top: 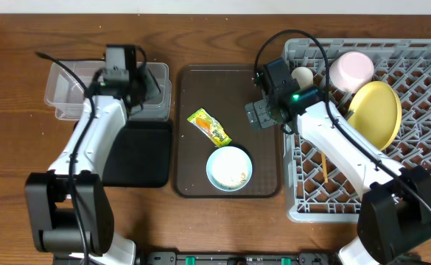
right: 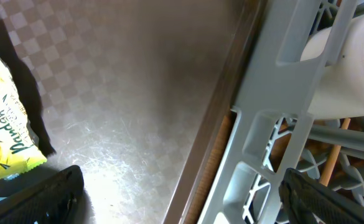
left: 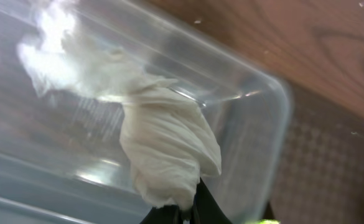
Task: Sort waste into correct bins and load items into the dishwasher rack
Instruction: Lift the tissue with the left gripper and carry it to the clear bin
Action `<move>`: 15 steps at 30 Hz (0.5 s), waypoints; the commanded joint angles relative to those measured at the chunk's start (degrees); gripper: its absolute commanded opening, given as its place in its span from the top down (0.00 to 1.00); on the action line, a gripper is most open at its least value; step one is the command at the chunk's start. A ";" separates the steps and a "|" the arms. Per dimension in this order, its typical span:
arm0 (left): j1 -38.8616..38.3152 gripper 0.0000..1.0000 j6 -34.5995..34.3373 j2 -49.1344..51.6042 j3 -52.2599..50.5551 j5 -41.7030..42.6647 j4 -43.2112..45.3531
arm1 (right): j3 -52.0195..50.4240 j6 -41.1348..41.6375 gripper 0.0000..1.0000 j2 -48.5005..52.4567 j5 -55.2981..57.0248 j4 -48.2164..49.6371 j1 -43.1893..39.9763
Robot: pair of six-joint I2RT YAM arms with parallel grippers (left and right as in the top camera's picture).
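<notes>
1. Two grippers to report: my left gripper [left: 188, 214] is clamped on the crumpled white tissue [left: 169, 149], which sticks out from its tips over the clear tub [left: 256, 93].
2. My right gripper [right: 182, 180] stands wide apart, holding nothing, above the brown tray [right: 138, 93] beside the grey rack [right: 275, 124].
3. The green-and-yellow wrapper [right: 7, 130] lies on that tray just beside one finger. I read "Mandar…" on it, and the rest is cut off.

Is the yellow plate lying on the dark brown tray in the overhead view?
No, the yellow plate leans inside the grey rack, to the right of the dark brown tray.
</notes>
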 commanded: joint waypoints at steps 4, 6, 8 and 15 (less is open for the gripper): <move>0.52 0.94 4.66 7.13 12.79 1.42 -10.64 | 0.07 0.70 0.01 -0.57 0.28 0.13 0.52; 0.52 0.94 5.77 10.58 16.61 1.44 -14.27 | 0.07 0.70 0.01 -0.57 0.28 0.13 0.52; 0.59 0.94 7.15 14.58 20.44 1.57 -18.05 | 0.07 0.70 0.01 -0.57 0.28 0.13 0.52; 0.79 0.93 8.17 20.35 25.22 3.43 -23.30 | 0.07 0.70 0.01 -0.57 0.28 0.13 0.52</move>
